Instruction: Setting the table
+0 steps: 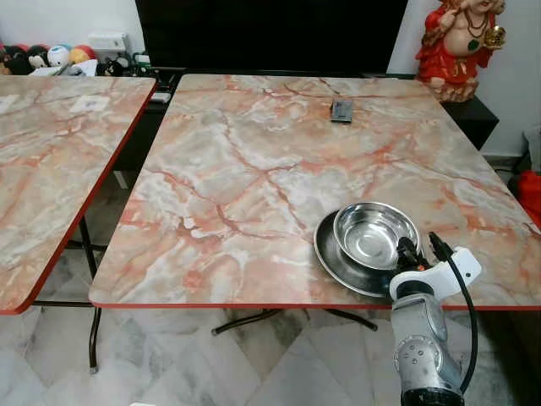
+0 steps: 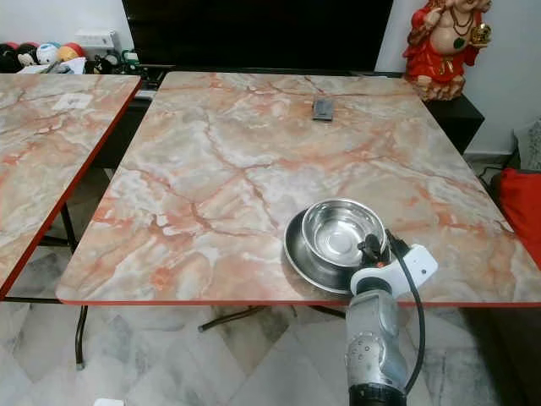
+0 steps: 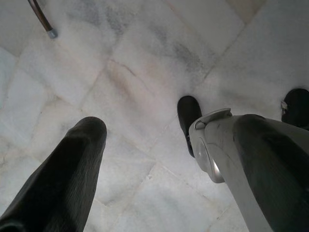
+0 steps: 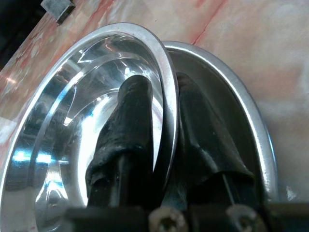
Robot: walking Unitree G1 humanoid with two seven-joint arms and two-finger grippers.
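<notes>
Reaching up over the table point(image 1: 254, 169) edge, the right gripper point(image 4: 161, 130) pinches the steel bowl point(image 1: 372, 233) rim above the plate point(image 1: 334, 258).

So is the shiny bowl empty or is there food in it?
Empty. The bowl shows only its bare shiny bottom as it sits on the plate, with the right tool pinching its rim.

Two marble-patterned tables point(image 1: 254, 169) point(image 1: 51, 161) are counted — one steel bowl point(image 1: 374, 233), one steel plate point(image 1: 331, 258) beneath it, one small dark object point(image 1: 341, 110), one red figurine point(image 1: 456, 42).
</notes>
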